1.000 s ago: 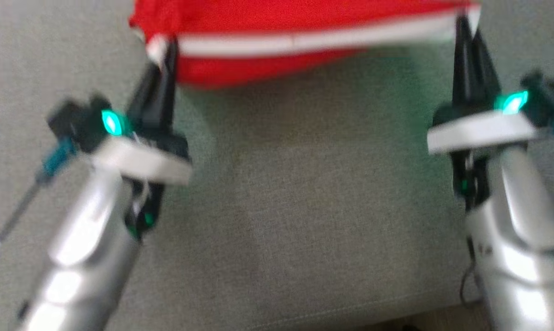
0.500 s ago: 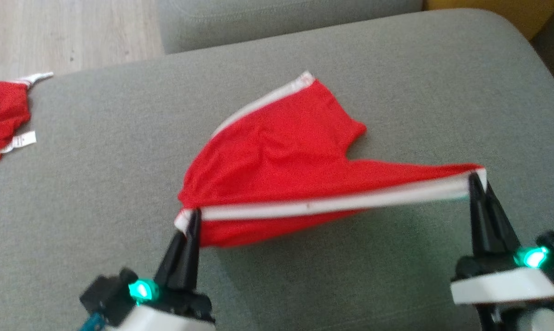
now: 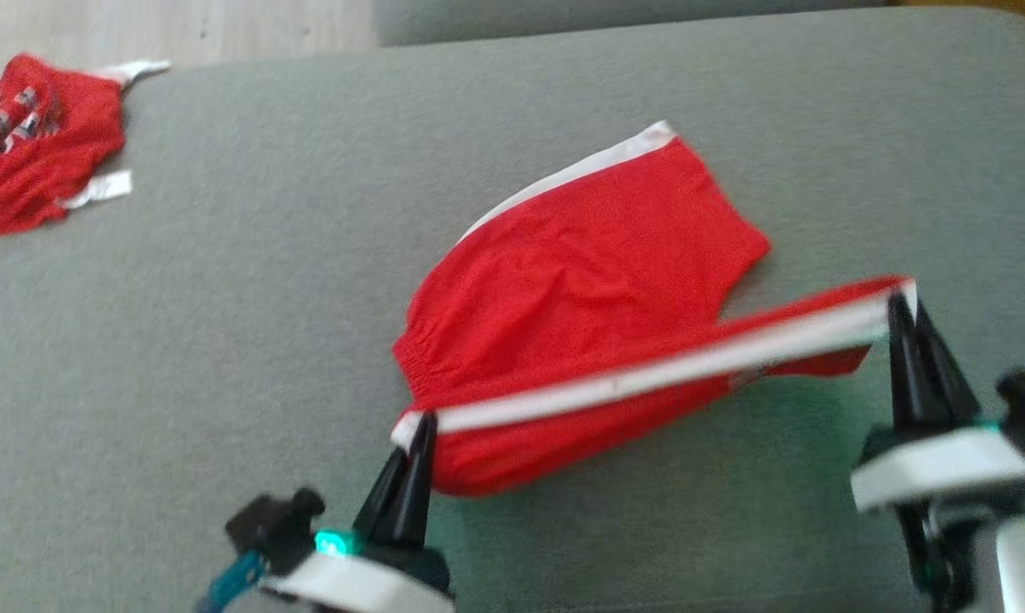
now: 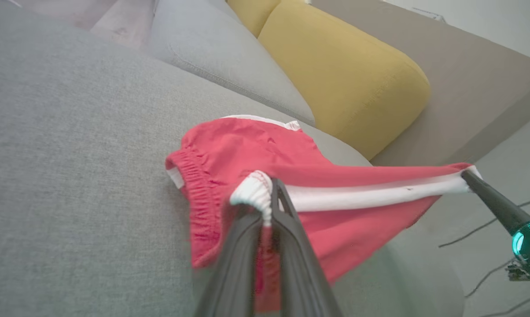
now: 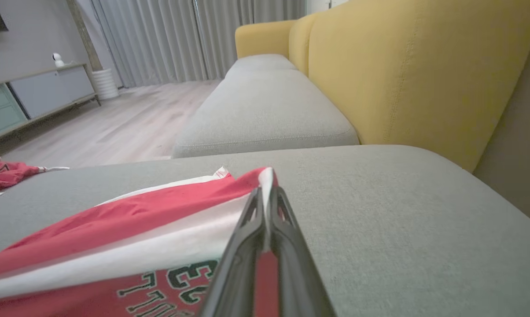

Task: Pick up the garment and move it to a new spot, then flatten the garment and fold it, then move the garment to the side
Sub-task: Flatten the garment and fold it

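Observation:
The garment (image 3: 589, 281) is a pair of red shorts with a white side stripe, lying partly on the grey sofa cushion (image 3: 266, 340). My left gripper (image 3: 417, 424) is shut on the waistband corner, whose white end (image 4: 257, 191) bunches at the fingertips. My right gripper (image 3: 901, 298) is shut on the leg hem corner (image 5: 267, 178). The white stripe (image 3: 666, 370) is stretched taut between the two grippers, lifted a little off the cushion, with the near half of the shorts hanging under it. Black lettering (image 5: 168, 281) shows on the red cloth in the right wrist view.
Another red garment (image 3: 36, 153) with a white tag lies at the cushion's far left. Yellow back cushions (image 4: 348, 75) stand along the far right side. A second grey seat cushion (image 5: 260, 110) and wooden floor (image 5: 115, 127) lie beyond.
The head camera has tilted and panned, so the picture has shifted. Both grippers keep their hold; the stripe now runs more slanted, with the left end lower and nearer.

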Controlling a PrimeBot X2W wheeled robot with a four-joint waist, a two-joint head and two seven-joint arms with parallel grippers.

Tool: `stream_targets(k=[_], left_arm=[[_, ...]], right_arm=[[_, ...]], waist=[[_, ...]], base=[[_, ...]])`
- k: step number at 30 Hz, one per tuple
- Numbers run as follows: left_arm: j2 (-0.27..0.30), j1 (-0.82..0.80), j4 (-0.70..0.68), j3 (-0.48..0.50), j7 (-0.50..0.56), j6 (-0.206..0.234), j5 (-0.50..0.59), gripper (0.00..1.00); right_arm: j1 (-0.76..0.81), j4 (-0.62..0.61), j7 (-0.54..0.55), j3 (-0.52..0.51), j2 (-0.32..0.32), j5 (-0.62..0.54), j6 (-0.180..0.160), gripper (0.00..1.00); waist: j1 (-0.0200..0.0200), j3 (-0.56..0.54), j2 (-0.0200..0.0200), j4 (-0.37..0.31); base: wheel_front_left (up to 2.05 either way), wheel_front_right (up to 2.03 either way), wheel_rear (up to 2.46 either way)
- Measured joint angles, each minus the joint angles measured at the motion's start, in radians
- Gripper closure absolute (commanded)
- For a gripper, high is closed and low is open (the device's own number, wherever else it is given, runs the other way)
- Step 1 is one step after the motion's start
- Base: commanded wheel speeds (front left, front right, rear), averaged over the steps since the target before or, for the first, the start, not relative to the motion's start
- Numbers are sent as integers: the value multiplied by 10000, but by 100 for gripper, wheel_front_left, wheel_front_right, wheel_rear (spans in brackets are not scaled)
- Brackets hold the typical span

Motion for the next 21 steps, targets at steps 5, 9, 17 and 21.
stream_targets(k=[5,9,17,21], left_arm=[[-617,-1496,1221,48,174,-242,-362,100],[-1018,-2776,2313,81,431,-360,-621,100],[-1442,-4646,3906,48,410,-384,-1294,100],[-1463,-5008,4276,-153,316,-360,-1601,100]], right_arm=[[-2146,1616,410,-4,-132,-441,0,100],[-3748,3062,566,161,-667,-510,0,100],[-6466,5988,780,861,-1275,-468,0,100],[-7254,7049,794,1147,-1381,-378,0,100]], waist=[[1,461,0,513],[1,875,0,910],[2,1666,0,1571],[2,1878,-1,1779]], base=[[0,0,0],[0,0,0],[0,0,0],[0,0,0]])
